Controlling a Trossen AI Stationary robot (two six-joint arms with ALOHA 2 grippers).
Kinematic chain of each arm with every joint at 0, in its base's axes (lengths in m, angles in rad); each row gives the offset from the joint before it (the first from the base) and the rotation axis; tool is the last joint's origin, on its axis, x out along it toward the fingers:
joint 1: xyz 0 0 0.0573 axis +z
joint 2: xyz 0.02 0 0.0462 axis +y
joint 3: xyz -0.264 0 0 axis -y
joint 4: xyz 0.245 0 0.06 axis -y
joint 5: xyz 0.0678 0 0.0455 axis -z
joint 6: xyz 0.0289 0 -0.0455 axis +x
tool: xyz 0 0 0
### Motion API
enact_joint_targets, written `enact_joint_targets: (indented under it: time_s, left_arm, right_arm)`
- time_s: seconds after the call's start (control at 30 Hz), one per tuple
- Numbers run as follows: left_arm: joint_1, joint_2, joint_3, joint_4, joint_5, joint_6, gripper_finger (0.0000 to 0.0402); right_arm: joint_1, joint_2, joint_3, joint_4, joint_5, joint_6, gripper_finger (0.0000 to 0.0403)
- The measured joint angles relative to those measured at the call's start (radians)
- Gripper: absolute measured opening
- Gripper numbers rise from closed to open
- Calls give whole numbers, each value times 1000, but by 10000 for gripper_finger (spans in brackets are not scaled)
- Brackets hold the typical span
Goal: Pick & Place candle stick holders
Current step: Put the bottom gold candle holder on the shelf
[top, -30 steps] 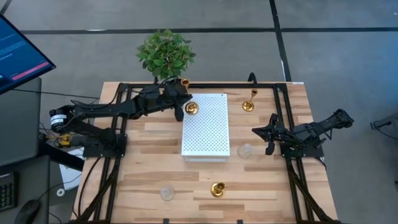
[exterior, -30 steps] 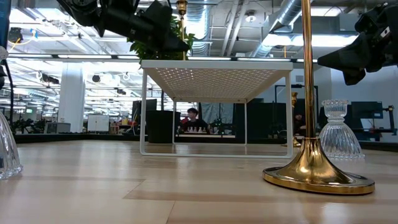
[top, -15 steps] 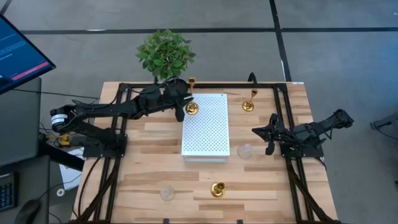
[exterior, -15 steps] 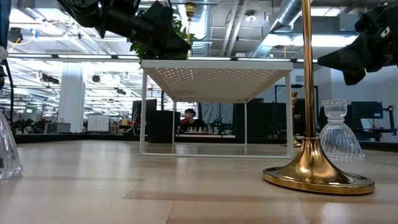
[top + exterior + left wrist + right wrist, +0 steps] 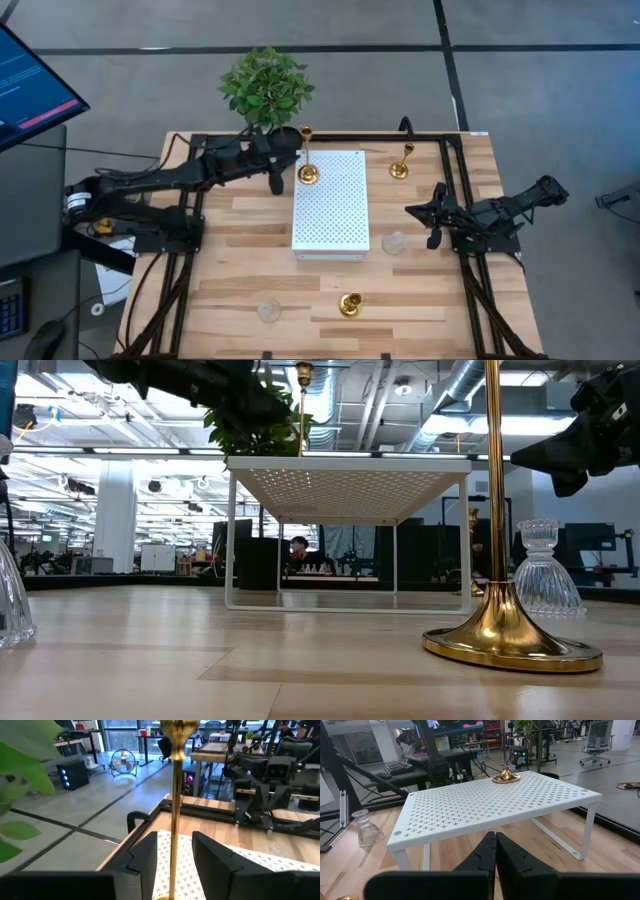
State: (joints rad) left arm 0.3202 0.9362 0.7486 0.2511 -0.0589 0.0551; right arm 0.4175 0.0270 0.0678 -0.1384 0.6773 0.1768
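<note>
A tall gold holder [image 5: 307,172] stands upright by its round base on the far left corner of the white perforated board [image 5: 335,215]. My left gripper [image 5: 284,163] is open just left of it; in the left wrist view its fingers [image 5: 145,865] stand either side of the thin stem [image 5: 175,820] without touching. My right gripper [image 5: 430,226] is shut and empty at the table's right. A second gold holder [image 5: 399,167] stands far right, a third [image 5: 350,304] near the front. Two clear glass holders [image 5: 395,242] [image 5: 268,311] stand on the table.
A green plant in a black pot [image 5: 265,88] stands just behind the left gripper at the far edge. Black frame rails [image 5: 455,180] run along the table's sides. In the low view the near gold holder [image 5: 495,610] and a glass holder [image 5: 541,570] stand in front.
My left gripper has drawn back toward the table's left edge, away from the tall gold holder. The holder, whose stem leaned toward the gripper a second ago, now stands upright on the board's far left corner. My right arm has kept still.
</note>
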Motion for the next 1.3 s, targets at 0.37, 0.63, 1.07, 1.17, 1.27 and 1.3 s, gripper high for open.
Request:
enact_joint_targets:
  time_s: [0.37,0.63,1.07,1.17,1.27,1.3]
  left_arm:
    - [-46,-122,0,-189,124,0,104]
    - [-134,-137,0,-229,310,0,32]
    - [-457,-45,-65,-143,253,134,4]
    - [-525,20,-93,-59,193,134,6]
    - [-570,110,-108,45,189,135,7]
    - [-583,141,-109,80,189,135,7]
  right_arm:
    - [0,0,0,0,0,0,0]
    - [0,0,0,0,0,0,0]
    - [1,0,0,1,-53,33,0]
    - [1,0,0,2,-53,34,0]
    - [1,0,0,3,-53,34,0]
    - [1,0,0,3,-54,34,0]
